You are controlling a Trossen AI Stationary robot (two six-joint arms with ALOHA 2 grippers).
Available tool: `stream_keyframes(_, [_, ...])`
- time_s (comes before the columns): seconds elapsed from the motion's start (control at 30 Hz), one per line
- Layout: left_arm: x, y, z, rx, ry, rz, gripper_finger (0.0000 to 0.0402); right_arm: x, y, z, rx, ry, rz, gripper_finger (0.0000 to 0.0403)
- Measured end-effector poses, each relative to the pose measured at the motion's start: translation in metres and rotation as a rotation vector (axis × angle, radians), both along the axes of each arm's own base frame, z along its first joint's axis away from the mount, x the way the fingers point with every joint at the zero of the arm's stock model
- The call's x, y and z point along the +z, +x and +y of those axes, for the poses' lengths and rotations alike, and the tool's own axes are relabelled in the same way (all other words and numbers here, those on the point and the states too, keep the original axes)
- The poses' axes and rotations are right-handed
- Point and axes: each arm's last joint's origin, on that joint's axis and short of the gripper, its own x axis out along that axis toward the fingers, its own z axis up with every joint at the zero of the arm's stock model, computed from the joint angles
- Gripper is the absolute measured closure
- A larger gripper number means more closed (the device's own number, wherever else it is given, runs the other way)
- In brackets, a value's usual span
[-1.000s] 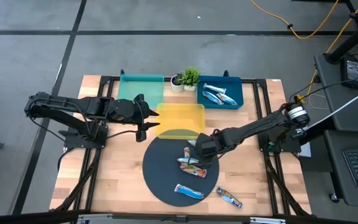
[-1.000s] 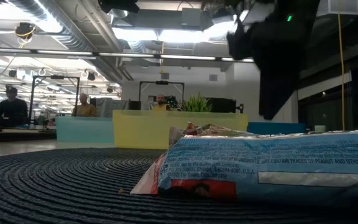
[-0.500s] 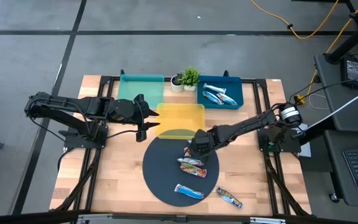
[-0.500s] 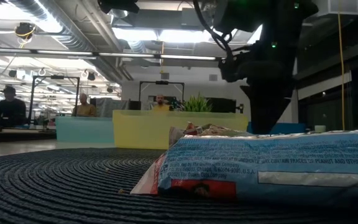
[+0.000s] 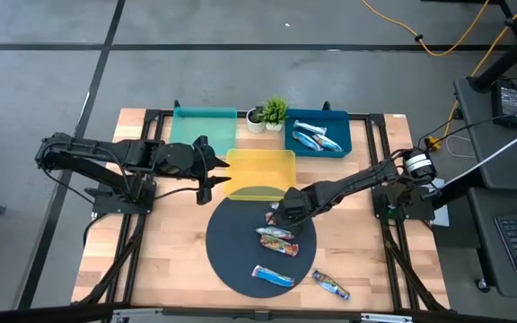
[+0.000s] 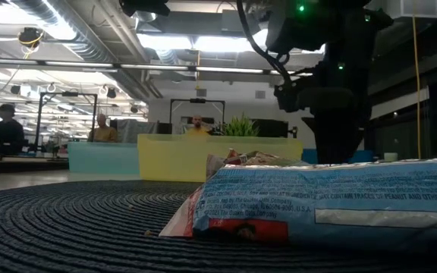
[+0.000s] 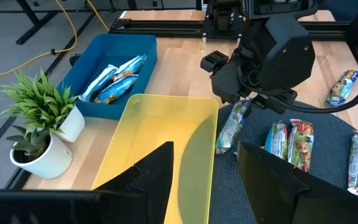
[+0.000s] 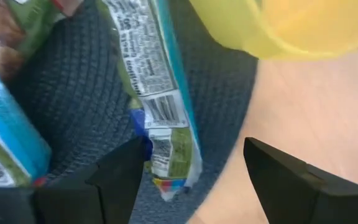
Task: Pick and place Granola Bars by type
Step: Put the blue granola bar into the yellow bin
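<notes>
Several foil-wrapped granola bars lie flat on a dark round mat point(image 5: 240, 247): two side by side point(image 5: 276, 237), one point(image 5: 272, 276) nearer, and one point(image 5: 272, 218) at the mat's far edge by the yellow tray point(image 5: 260, 170). Another bar point(image 5: 330, 285) rests on the wood. Two or three more point(image 5: 316, 138) lie in the blue tray. My right gripper point(image 8: 194, 146) is open, low over the far-edge bar point(image 8: 157, 93), one finger on each side of its end. My left gripper point(image 7: 207, 165) hovers open at the yellow tray's left side.
A teal tray point(image 5: 203, 126) sits left of the potted plants point(image 5: 272, 112); the blue tray point(image 5: 341, 133) stands to their right. The yellow tray's rim point(image 8: 272, 37) is close beside my right gripper. Bare wood lies left of the mat. People show far behind in the low view.
My right gripper has come down over the bar lying at the mat's far edge. No bar has moved.
</notes>
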Motion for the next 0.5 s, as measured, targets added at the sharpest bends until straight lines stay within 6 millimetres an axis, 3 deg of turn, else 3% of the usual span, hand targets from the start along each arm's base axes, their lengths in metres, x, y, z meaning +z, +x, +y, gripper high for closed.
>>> stream_keyframes(0.33, [0.0, 0.0, 0.0, 0.0, 0.0, 0.0, 0.0231, -0.0067, -0.0003, 0.0013, 0.005, 0.05, -0.028, 0.0132])
stream_keyframes(0.5, [0.0, 0.0, 0.0, 0.0, 0.0, 0.0, 0.0231, -0.0067, -0.0003, 0.0012, 0.005, 0.046, -0.029, 0.0175])
